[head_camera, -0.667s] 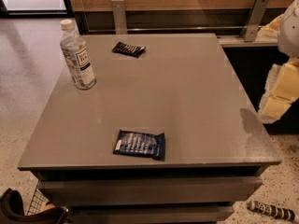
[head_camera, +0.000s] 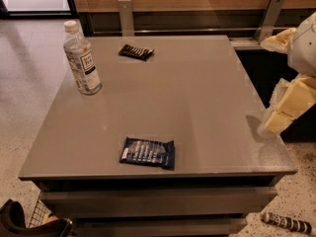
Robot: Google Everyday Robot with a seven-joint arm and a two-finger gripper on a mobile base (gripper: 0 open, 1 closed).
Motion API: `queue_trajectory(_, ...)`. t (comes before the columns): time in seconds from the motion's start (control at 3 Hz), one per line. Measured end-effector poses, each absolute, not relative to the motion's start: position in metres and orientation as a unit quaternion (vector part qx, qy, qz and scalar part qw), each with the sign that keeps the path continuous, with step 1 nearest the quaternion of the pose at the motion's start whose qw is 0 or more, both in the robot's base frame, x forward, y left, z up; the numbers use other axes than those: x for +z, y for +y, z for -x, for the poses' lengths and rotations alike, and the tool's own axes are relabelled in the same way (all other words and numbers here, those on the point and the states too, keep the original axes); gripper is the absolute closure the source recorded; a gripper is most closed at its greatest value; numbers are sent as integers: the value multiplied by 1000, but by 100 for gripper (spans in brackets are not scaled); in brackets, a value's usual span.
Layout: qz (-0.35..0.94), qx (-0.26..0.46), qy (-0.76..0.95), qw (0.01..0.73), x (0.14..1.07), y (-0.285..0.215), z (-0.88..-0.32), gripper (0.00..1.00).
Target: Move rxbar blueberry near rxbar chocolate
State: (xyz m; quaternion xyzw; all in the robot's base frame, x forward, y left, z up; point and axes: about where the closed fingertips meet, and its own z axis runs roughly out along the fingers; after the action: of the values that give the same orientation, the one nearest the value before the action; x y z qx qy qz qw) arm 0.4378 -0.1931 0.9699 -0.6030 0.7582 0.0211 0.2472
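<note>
The rxbar blueberry (head_camera: 147, 152), a flat dark-blue wrapper with white lettering, lies near the front edge of the grey table (head_camera: 197, 107). The rxbar chocolate (head_camera: 136, 52), a slimmer black wrapper, lies at the back of the table, left of centre. My gripper (head_camera: 282, 113), cream-coloured, hangs at the right edge of the view beside the table's right side. It is well to the right of the blue bar, touches neither bar and holds nothing.
A clear water bottle (head_camera: 82, 58) with a white cap stands upright at the back left of the table, left of the black bar. Metal rail posts (head_camera: 126, 16) stand behind the table. A striped object (head_camera: 289, 223) lies on the floor at front right.
My arm has shifted slightly down and toward the table's right edge. The two bars and the bottle have not moved.
</note>
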Motion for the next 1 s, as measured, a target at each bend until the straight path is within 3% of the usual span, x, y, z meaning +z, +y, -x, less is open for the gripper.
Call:
queue_trajectory(0.67,549,157,707,418,931,-146,-447,0)
queue_trajectory(1.0,525,209,696,444,908,-133,-447,0)
